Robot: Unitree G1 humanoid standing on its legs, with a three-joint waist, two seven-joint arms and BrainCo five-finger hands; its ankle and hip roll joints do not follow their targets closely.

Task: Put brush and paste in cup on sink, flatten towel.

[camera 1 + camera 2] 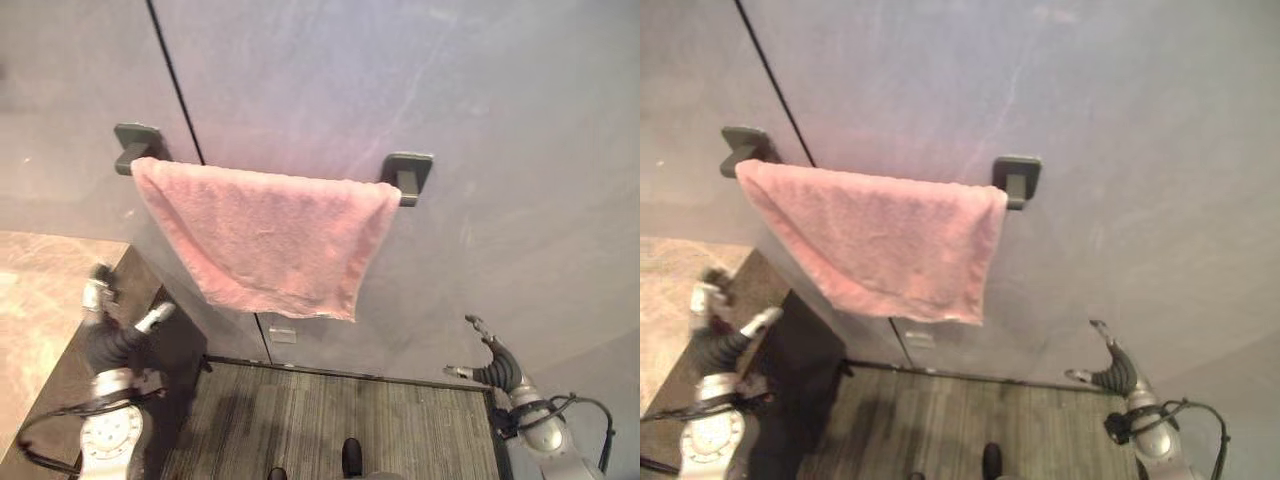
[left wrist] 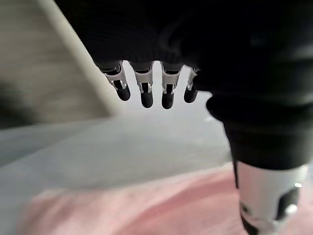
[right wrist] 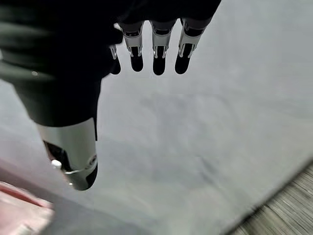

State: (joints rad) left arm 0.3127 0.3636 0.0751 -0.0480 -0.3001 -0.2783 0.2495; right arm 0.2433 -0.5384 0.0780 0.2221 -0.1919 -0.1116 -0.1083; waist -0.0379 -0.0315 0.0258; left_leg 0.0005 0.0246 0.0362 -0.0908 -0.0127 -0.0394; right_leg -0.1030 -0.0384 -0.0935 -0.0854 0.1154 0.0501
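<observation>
One pink towel point(image 1: 268, 238), terry/nubby texture, draped over a bar btwn two dark grey squarish wall brackets: left bracket point(image 1: 137, 146) in upper left of frame, right bracket point(image 1: 408, 174) right of centre. Towel spans nearly bracket to bracket along its top edge, hangs as a rough trapezoid, lower edge slanting and a bit rumpled, longest at lower right corner near frame centre. No hand touching it.

Wall point(image 1: 500, 120) behind is smooth grey panelling w/ one thin dark vertical seam point(image 1: 175, 80) running from the top edge down to the towel. One small pale rectangular plate point(image 1: 283, 335) on wall just below the towel. Floor point(image 1: 340, 410) at bottom centre: grey-brown planks, ribbed/striped grain. Beige marbled stone counter point(image 1: 40, 300) at left edge, dark side panel under it.

Two hands. Left hand point(image 1: 112, 330) in lower left, beside counter edge, below and left of towel; in wrist view its fingers point(image 2: 145, 90) are straight, spread in a row, holding nothing, pink cloth blurred past them. Right hand point(image 1: 490, 362) in lower right, well apart from towel; fingers point(image 3: 157, 54) also straight, empty, facing grey wall.

Brush, paste, cup: can't tell where.
</observation>
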